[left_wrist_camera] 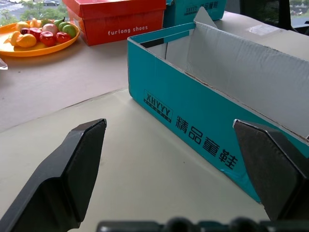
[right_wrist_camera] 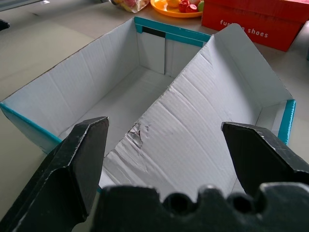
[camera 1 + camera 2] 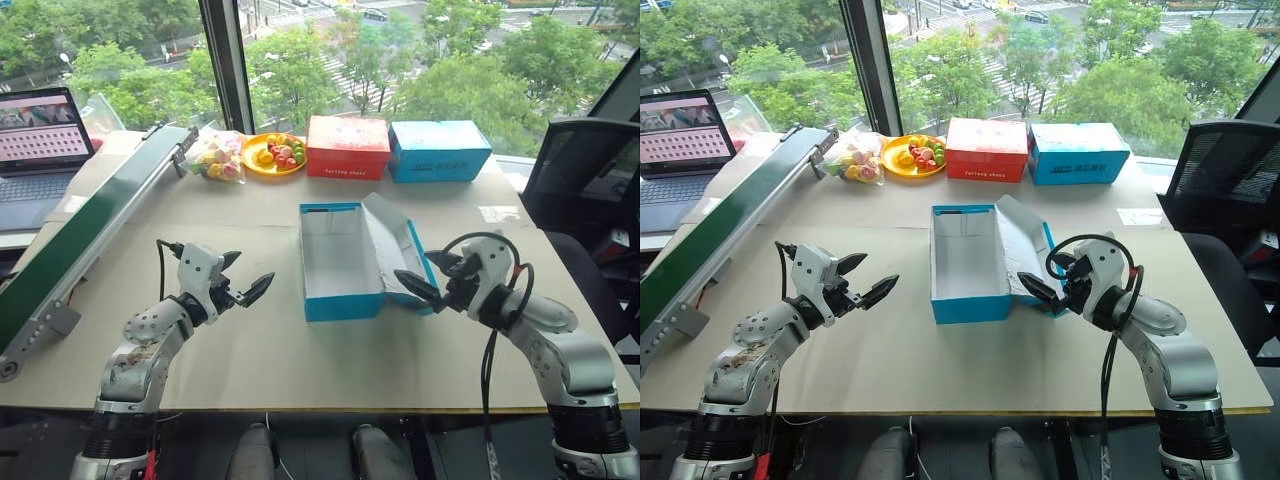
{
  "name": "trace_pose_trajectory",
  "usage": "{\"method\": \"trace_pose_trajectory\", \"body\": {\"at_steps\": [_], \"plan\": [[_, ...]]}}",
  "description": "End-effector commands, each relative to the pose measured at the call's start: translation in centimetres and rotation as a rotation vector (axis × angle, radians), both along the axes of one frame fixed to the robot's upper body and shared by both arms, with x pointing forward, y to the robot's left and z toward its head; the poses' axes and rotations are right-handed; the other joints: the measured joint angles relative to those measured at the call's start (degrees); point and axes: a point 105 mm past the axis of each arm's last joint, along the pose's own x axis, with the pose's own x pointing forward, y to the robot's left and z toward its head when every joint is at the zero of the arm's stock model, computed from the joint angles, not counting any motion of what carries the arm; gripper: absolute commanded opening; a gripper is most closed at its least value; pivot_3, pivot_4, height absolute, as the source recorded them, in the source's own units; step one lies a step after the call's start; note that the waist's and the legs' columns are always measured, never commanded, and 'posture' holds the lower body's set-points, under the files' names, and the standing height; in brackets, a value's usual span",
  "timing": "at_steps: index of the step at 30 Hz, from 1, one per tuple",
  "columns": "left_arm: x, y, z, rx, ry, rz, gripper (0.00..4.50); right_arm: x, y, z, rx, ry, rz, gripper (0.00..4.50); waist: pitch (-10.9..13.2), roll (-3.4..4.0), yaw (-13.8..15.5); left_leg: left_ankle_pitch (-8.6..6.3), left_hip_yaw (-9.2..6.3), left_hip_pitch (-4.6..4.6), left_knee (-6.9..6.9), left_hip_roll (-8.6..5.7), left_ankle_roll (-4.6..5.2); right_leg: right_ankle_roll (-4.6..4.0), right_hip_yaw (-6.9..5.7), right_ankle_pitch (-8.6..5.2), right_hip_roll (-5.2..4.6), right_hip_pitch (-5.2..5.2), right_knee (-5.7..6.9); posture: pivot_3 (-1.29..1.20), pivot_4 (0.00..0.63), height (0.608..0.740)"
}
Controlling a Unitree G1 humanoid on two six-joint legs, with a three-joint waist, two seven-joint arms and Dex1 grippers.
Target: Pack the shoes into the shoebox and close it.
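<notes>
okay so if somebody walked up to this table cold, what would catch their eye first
Probably the open blue shoebox in the middle of the table, white inside and empty, its lid leaning out toward the robot's right. Either side of it hangs an open tool: the left tool over bare tabletop, the right tool right by the lid. Along the far edge by the window sit an orange plate of fruit, a red box and a second blue box.

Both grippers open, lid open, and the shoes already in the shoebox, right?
Not quite. The shoebox is empty: the right wrist view shows its bare white inside. The lid is open, and the left gripper and right gripper are open.
</notes>
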Motion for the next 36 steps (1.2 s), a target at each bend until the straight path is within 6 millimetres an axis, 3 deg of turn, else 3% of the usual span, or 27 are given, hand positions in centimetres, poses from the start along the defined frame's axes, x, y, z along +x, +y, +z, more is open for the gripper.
{"method": "trace_pose_trajectory", "body": {"at_steps": [1,5,9,13,17,23,30,36], "plan": [[0.4,-0.1,1.9,0.011,-0.087,0.008,4.50,0.5,0.5,2.2,0.017,-0.082,-0.008,4.41,0.0,0.00,0.0,0.00,0.00,0.00,0.00,0.00,0.00,0.00,0.00,0.00,0.00,0.00,0.00,0.00,0.150,0.739],[2.6,1.9,4.9,-0.025,-0.188,0.190,4.50,2.5,0.7,4.9,0.015,-0.213,-0.102,4.41,0.0,-0.01,-0.1,0.02,-0.05,0.00,0.06,0.00,-0.01,0.05,-0.02,0.06,0.01,-0.03,0.03,0.00,0.150,0.739],[4.8,5.9,6.8,-0.036,-0.227,0.443,4.50,4.6,0.7,7.1,0.007,-0.325,-0.178,4.41,0.0,-0.01,-0.1,0.09,-0.12,0.00,0.08,-0.04,-0.01,0.16,-0.06,0.11,0.02,0.01,0.02,0.00,0.150,0.739],[5.1,8.3,7.6,-0.013,-0.248,0.543,4.50,5.1,2.5,7.9,0.009,-0.363,-0.115,4.41,0.0,-0.01,-0.1,0.10,-0.12,-0.01,-0.03,-0.07,0.00,0.06,-0.04,0.15,0.02,-0.01,0.02,0.00,0.150,0.739],[4.6,10.0,7.7,0.035,-0.246,0.582,4.50,4.3,6.0,7.6,0.086,-0.314,0.094,4.41,0.0,-0.01,0.1,0.08,-0.13,-0.12,-0.21,-0.08,-0.02,0.03,-0.08,0.12,0.01,-0.11,-0.02,0.00,0.150,0.739],[3.0,10.1,6.3,0.052,-0.200,0.553,4.50,3.5,8.4,6.9,0.124,-0.277,0.236,4.41,0.0,-0.02,0.2,0.03,-0.12,-0.13,-0.20,-0.08,-0.07,0.02,-0.11,0.10,-0.01,-0.10,-0.02,0.00,0.150,0.739],[2.6,10.0,6.7,0.057,-0.222,0.566,4.50,3.7,10.7,6.2,0.112,-0.252,0.309,4.41,0.0,-0.02,0.5,0.09,-0.16,-0.13,-0.09,-0.08,-0.13,-0.02,-0.19,0.13,-0.01,-0.08,0.05,0.00,0.150,0.739],[2.8,11.5,6.8,0.051,-0.214,0.632,4.50,3.4,10.9,6.1,0.119,-0.241,0.333,4.41,0.0,-0.02,0.7,0.09,-0.17,-0.12,-0.12,-0.08,-0.13,-0.02,-0.19,0.12,-0.01,-0.10,0.05,0.00,0.150,0.739]]}}
